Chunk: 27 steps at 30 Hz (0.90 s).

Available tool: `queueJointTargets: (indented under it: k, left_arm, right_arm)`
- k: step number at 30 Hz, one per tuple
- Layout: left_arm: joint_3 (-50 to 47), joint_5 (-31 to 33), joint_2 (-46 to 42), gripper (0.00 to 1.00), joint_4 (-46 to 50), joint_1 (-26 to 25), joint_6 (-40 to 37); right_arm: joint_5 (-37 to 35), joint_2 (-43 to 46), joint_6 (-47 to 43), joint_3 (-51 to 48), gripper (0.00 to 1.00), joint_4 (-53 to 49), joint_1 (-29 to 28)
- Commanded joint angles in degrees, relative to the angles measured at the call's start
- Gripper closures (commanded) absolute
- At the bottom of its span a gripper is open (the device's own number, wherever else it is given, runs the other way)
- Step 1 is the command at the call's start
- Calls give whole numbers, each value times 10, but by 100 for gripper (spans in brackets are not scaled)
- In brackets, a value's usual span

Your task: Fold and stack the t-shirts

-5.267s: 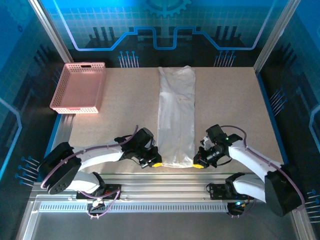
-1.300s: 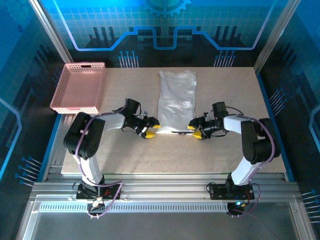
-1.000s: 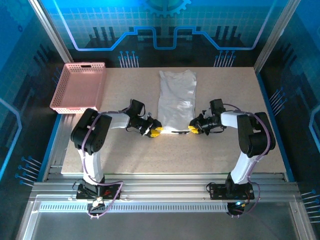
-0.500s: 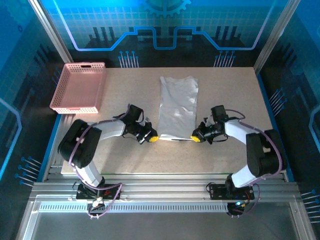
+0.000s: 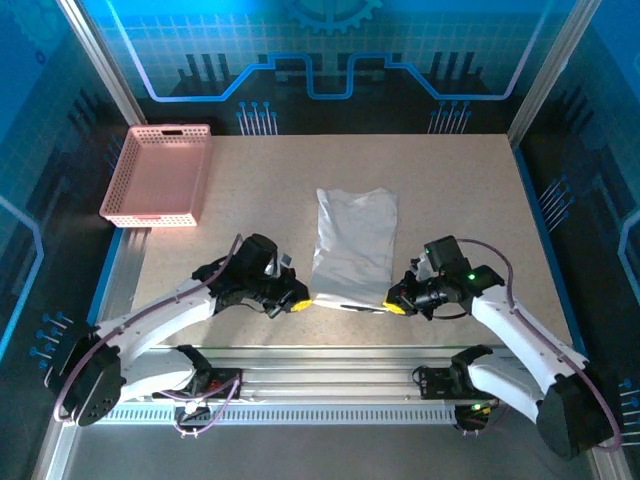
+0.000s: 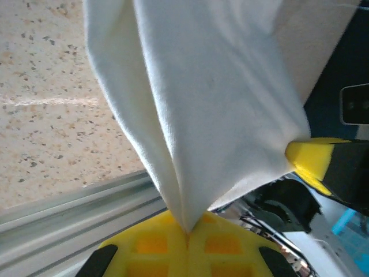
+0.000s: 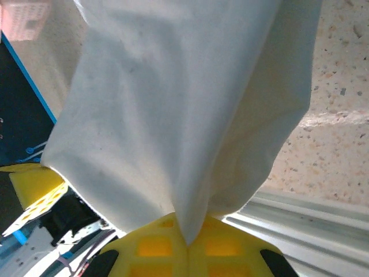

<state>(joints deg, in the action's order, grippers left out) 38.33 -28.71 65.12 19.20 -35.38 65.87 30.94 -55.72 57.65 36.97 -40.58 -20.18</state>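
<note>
1. Note the left gripper [image 5: 298, 300] clamped shut on the near left corner of the t-shirt [image 5: 352, 240], and the right gripper [image 5: 396, 304] clamped shut on the near right corner. In both wrist views, see the fabric gathered to a point between the yellow fingers.
2. Find the t-shirt as a narrow folded strip in the middle of the table [image 5: 470, 190], running away from the arms. Its near edge seems a little lifted and its far end lies flat, well apart from the pink basket [image 5: 150, 180].
3. Judging from that, treat the step as a fold in half: carry the near edge over onto the far end.
4. Raise both corners together and at the same height, to avoid a slanted crease.
5. Hold the edge between the grippers lightly taut, with no sagging middle and no stretching of thin cloth.
6. Travel low and slow, letting the cloth roll over itself rather than dragging the far end along.
7. Line up corner on corner before letting go.
</note>
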Motion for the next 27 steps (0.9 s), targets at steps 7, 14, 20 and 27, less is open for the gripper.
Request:
queueJointTargets:
  k: [7,14,20,27]
  left_arm:
    - [223,-39,142,100,67,88,-72]
    - [362,-64,266,100,76,145,-139]
    - [433,-79,369,100,59,174,-157]
    - [533,-92,486,100,69,193,-180]
  right_arm:
    - [7,-148,-89,206,95,-53,69]
    - [28,-317,-174,366,95,-67,132]
    - [31,-442,-228,467,95,-103,162]
    - [28,-530,-246,518,95,-109,184]
